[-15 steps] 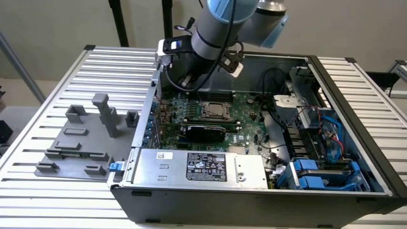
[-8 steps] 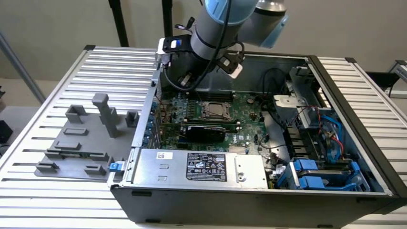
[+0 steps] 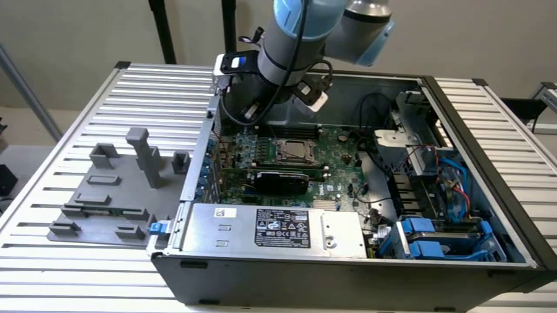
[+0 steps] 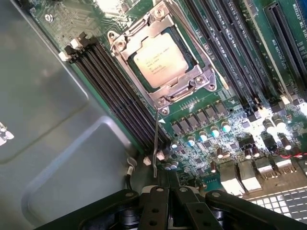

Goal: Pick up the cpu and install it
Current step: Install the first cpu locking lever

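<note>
- The claw point(image 4: 172, 207) hung over the open computer case point(image 4: 53, 124). It was shut.
- The cpu point(image 4: 160, 60) lay flat in its socket. It was below the claw and out in front of it, well apart from it.
- A silver socket frame point(image 4: 125, 51) sat around the chip's edges.
- A thin metal lever point(image 4: 155, 143) stuck out between the claw and the chip.
- Long black memory slots point(image 4: 115, 91) ran just beside the socket.
- To do this step well, I think the claw had to go slow and straight. It had to stay off the lever and the slots, and never push the chip sideways.
</note>
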Controlling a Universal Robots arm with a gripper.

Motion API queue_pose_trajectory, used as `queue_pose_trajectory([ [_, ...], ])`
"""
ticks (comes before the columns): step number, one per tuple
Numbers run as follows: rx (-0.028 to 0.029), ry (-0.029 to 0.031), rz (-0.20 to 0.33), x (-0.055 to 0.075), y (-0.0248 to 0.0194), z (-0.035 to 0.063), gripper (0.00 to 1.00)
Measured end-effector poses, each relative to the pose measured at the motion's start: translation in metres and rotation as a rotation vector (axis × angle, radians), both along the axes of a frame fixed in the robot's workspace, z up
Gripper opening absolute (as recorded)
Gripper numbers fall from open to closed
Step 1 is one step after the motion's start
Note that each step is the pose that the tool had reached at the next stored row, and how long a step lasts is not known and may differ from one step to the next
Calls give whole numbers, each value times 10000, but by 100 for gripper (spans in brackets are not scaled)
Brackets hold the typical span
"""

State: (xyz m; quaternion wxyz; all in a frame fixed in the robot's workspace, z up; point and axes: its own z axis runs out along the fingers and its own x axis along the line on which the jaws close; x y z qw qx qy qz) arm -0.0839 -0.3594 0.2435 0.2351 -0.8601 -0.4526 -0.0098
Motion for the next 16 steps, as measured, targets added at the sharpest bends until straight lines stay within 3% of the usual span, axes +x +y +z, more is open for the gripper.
queue_pose_trajectory([
  [6, 15, 8, -185, -92, 4, -54, 11],
  [7, 50, 11, -254, -93, 3, -62, 11],
  [11, 316, 6, -463, -93, 5, -75, 11],
  [16, 325, -5, -678, -70, 5, -72, 11],
])
